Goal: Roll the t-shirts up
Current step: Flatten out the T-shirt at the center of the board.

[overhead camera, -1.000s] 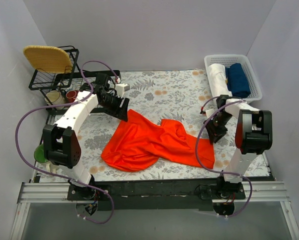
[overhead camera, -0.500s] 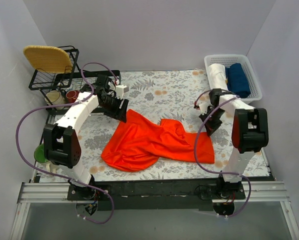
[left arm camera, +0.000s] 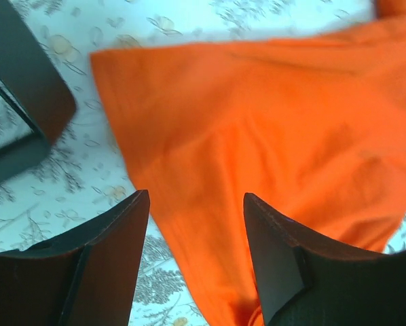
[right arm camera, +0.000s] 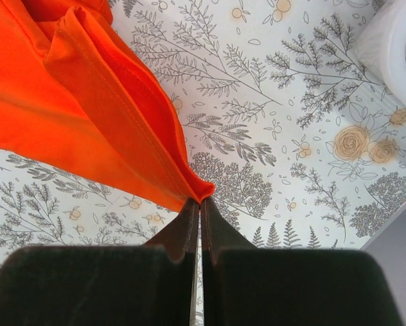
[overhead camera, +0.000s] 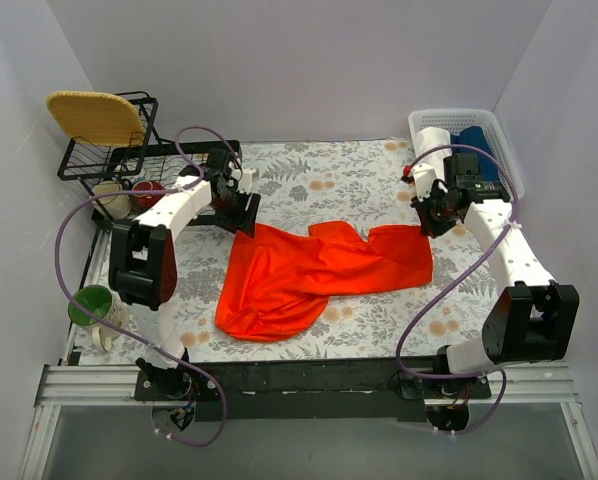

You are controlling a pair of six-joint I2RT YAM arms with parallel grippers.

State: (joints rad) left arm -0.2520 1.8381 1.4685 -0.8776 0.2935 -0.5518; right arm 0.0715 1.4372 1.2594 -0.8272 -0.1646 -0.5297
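Note:
The bright orange-red t-shirt (overhead camera: 319, 270) lies crumpled and partly spread across the floral tablecloth (overhead camera: 329, 170). My right gripper (overhead camera: 426, 225) is shut on the shirt's right corner and holds that edge toward the back right. The right wrist view shows a folded hem of the t-shirt (right arm camera: 87, 102) pinched at the tips of the right gripper (right arm camera: 200, 200). At the shirt's back-left corner, my left gripper (overhead camera: 247, 222) is open. In its wrist view the t-shirt (left arm camera: 278, 136) passes under and between the spread fingers of the left gripper (left arm camera: 196, 197), and no grip shows.
A black wire rack (overhead camera: 109, 150) with a yellow plate (overhead camera: 94, 115) stands at the back left, mugs (overhead camera: 139, 190) beside it and a green mug (overhead camera: 91, 303) at the left edge. A white basket (overhead camera: 499, 150) with rolled white and blue cloth sits at the back right.
The right gripper closed on the shirt's right corner and swung it toward the back right, stretching the shirt out. The left gripper shifted slightly and stayed open.

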